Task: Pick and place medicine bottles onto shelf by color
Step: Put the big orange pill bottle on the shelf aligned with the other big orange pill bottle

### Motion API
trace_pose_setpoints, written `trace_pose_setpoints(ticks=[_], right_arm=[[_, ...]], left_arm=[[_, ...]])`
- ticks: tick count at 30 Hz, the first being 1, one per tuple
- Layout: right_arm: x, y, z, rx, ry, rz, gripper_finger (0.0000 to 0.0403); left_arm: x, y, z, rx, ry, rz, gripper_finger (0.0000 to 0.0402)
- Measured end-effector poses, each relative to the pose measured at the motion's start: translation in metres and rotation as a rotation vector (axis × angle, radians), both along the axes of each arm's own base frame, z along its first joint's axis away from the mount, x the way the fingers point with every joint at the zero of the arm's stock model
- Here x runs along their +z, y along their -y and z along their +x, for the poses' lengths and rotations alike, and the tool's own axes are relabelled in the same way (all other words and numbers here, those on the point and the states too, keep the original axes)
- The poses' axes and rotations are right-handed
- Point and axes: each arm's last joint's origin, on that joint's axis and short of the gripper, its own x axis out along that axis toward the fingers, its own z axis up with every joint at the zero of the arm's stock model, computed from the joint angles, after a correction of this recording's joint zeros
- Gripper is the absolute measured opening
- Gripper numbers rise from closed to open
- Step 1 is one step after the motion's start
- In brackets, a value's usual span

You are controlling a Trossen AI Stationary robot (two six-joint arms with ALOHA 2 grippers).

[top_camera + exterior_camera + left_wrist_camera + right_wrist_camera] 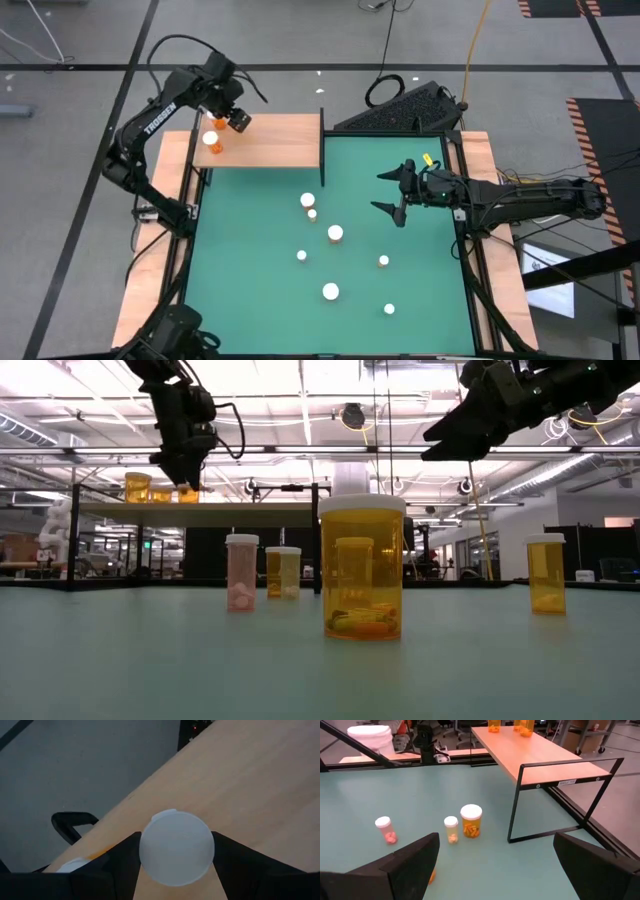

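My left gripper (pixel 233 120) is over the far-left part of the wooden shelf (pixel 275 140), opening around an orange bottle with a white cap (pixel 176 847). This bottle also shows in the low view (pixel 188 494). Two more orange bottles (pixel 212 142) (pixel 162 493) stand on their bases on the shelf beside it. Several bottles stand upright on the green mat (pixel 260 300), among them a large orange one (pixel 362 580), a pink-filled one (pixel 383 830) and a small one (pixel 451 829). My right gripper (pixel 398 194) is open and empty above the mat's right part. My left gripper is releasing the bottle at its white cap (pixel 150 845), still between the two fingers (pixel 125 855), one on each side of the cap. The fingers come from above, pointing down. The bottle is upright at the shelf top; I cannot tell whether its base rests on the board.
The shelf's thin black posts (pixel 322 150) stand at its right end on the mat's far edge. A dark keyboard-like object (pixel 400 108) lies beyond the mat's far side. The shelf's right half (pixel 535 750) is bare wood.
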Motion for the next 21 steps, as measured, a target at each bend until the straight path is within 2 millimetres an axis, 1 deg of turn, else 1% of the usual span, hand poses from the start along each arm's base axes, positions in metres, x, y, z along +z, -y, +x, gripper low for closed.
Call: trace_pose_setpoints(ticks=[10, 12, 18, 21], right_arm=[[0.0, 0.0, 0.0, 0.0, 0.0, 0.0, 0.0388], [0.0, 0.0, 0.0, 0.0, 0.0, 0.0, 0.0388], [0.0, 0.0, 0.0, 0.0, 0.0, 0.0, 0.0388], [0.0, 0.0, 0.0, -0.001, 0.0, 0.001, 0.0388]], left_arm=[[0.0006, -0.0012, 0.0007, -0.003, 0.007, 0.014, 0.0233], [0.0006, -0.0012, 0.0007, -0.003, 0.007, 0.014, 0.0244], [0.0007, -0.0022, -0.0005, 0.022, -0.032, 0.039, 0.0298], [0.0013, -0.0037, -0.0008, 0.045, -0.048, 0.064, 0.0317]])
